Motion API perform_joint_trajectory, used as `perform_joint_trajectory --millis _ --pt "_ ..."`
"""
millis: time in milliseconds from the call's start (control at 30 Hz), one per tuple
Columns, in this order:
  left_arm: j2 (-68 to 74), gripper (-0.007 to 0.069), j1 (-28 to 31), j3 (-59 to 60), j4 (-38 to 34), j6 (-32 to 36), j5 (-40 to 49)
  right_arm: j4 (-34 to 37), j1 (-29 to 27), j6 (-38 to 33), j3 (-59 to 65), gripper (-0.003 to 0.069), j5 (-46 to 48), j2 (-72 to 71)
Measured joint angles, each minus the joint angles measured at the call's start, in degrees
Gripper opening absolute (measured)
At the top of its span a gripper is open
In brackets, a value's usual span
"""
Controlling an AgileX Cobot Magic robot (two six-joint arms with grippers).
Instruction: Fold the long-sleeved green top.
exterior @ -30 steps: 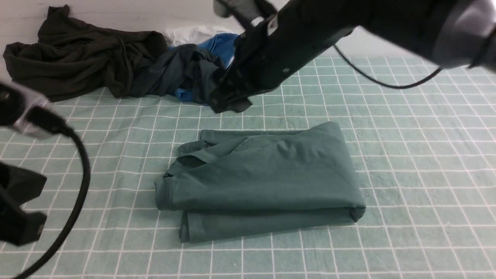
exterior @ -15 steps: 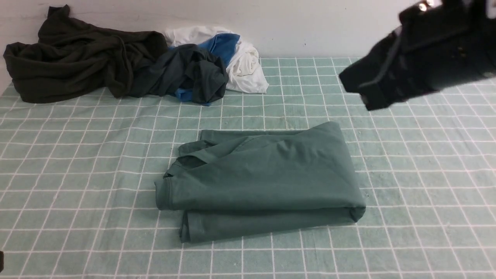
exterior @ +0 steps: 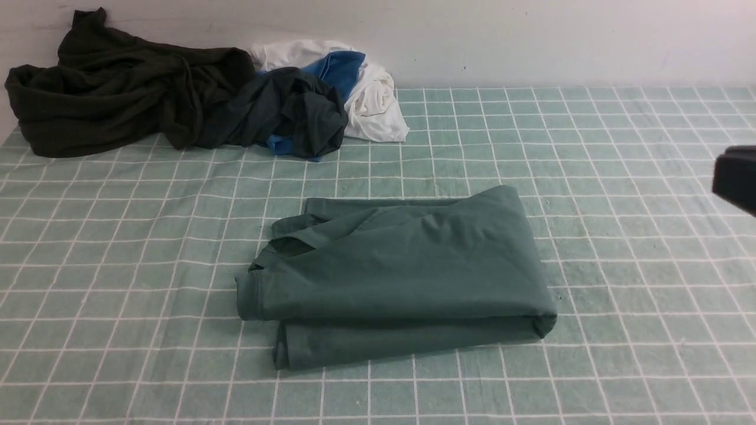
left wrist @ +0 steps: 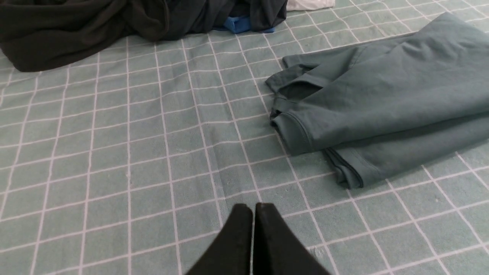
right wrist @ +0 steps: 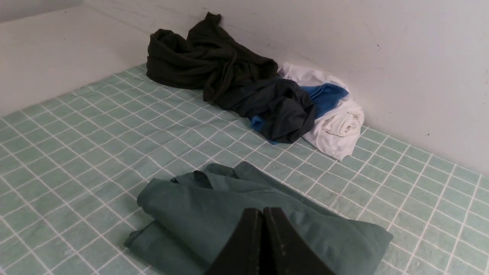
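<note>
Green long-sleeved top (exterior: 396, 274) lies folded into a compact stack mid-table on the checked cloth (exterior: 620, 295), its long axis running across the table from the robot's left to its right. Both grippers sit clear of it with fingers pressed together and empty: the left gripper (left wrist: 253, 214) hovers off the stack's cuff end, the right gripper (right wrist: 263, 217) well to the right of the stack. Neither arm looks clearly nearer. Sleeves are tucked out of sight; only a dark sliver of the right arm (exterior: 735, 177) shows in the front view.
</note>
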Motion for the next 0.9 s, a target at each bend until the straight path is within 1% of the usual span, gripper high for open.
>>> perform_joint_trajectory --millis 300,433,600,667,733,800,900 --pt "0.0 -0.0003 0.0 0.0 0.0 0.0 0.0 -0.19 0.0 0.0 0.3 -0.0014 7.77 -0.99" --pt "0.0 -0.0003 0.0 0.0 0.0 0.0 0.0 -0.54 0.0 0.0 0.3 -0.0014 9.66 -0.99" --pt "0.0 -0.0003 0.0 0.0 0.0 0.0 0.0 -1.2 0.0 0.0 0.56 -0.0014 9.8 -0.99" --pt "0.0 -0.0003 0.0 0.0 0.0 0.0 0.0 -0.77 0.0 0.0 1.56 -0.0014 8.7 -0.99" --pt "0.0 -0.0003 0.0 0.0 0.0 0.0 0.0 -1.15 -0.05 0.17 3.97 -0.0014 4.79 -1.37" --pt "0.0 -0.0003 0.0 0.0 0.0 0.0 0.0 -2.66 -0.26 1.05 7.81 -0.0014 -2.0 -2.52" --pt "0.0 -0.0003 0.0 0.0 0.0 0.0 0.0 -4.41 -2.37 5.23 15.55 -0.0014 -14.3 -6.06"
